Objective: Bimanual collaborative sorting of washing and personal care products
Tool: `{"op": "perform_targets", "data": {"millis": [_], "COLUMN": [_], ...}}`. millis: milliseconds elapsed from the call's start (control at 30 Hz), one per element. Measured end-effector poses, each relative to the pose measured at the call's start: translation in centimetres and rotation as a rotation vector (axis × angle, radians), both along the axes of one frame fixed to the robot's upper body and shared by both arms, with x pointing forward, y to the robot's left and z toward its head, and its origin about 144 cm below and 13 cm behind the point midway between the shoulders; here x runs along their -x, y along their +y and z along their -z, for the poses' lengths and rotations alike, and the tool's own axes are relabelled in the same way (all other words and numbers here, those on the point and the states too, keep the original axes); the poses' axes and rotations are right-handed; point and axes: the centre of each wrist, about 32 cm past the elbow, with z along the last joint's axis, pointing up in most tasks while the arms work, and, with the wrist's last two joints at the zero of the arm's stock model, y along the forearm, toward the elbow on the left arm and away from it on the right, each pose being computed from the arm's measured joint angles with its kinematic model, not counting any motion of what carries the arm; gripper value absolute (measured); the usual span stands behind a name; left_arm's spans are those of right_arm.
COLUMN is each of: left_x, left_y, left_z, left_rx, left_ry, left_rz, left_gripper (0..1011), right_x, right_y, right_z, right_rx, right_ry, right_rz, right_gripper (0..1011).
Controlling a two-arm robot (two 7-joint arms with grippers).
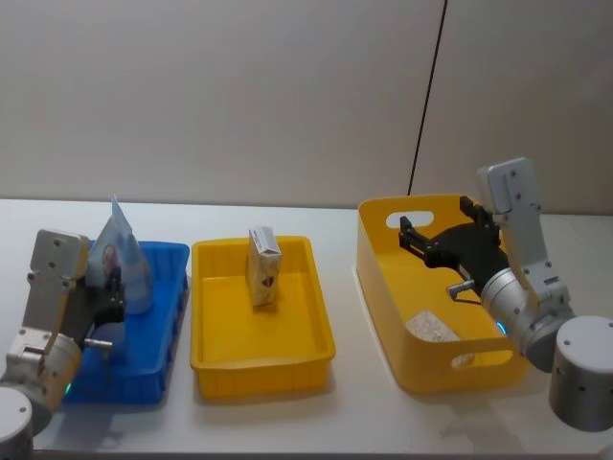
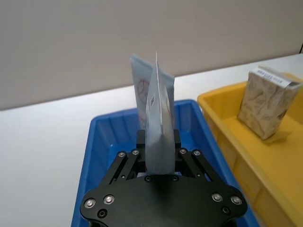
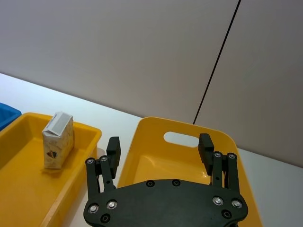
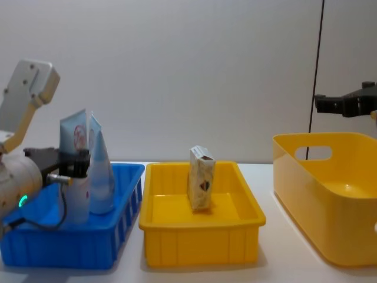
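**Left gripper clamps a tube in the blue bin; right gripper empty over the yellow bin**

Left gripper (image 2: 156, 138) has its fingers closed on a tube (image 2: 159, 124), holding it upright with the flat sealed end up, low inside the blue bin (image 1: 177, 309). A second tube (image 2: 140, 89), the one with a red round logo, stands just behind the first and looks to be touching it. I cannot tell whether the fingers pinch that one too.

One carton (image 1: 263, 269) stands upright, on its own, in the shallow yellow tray (image 1: 324, 307) beside the blue bin.

Right gripper (image 1: 414, 238) hangs over the far rim of the tall yellow bin (image 1: 383, 287), fingers spread wide with nothing between them. On that bin's floor lies a pale item (image 1: 431, 328), possibly another carton, but too unclear to name.

By the look of it, the sort is still under way. Both tubes are in blue, a carton is in the tray, and no product lies loose on the table (image 1: 345, 422). What seems left is for the left gripper to lift its tube out of the blue bin, and for the right to fetch whatever remains in the tall bin.
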Motion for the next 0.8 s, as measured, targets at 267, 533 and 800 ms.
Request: {"op": "perform_targets", "data": {"millis": [267, 533, 800], "left_x": [0.4, 1.0, 1.5], "left_y": [-0.1, 0.0, 0.0], "left_z": [-1.7, -3.7, -5.4], "left_rx": [-0.013, -0.035, -0.054], "left_ry": [-0.085, -0.178, -0.241], "left_rz": [0.033, 0.086, 0.157], "left_gripper": [248, 248, 248], "right_x": [0.0, 0.0, 0.0], "right_y": [0.0, 0.0, 0.0], "right_z": [0.0, 0.0, 0.0], "right_rx": [0.0, 0.0, 0.0], "right_ry": [0.0, 0.0, 0.0], "right_rz": [0.0, 0.0, 0.0], "right_gripper": [1004, 1004, 1004]}}
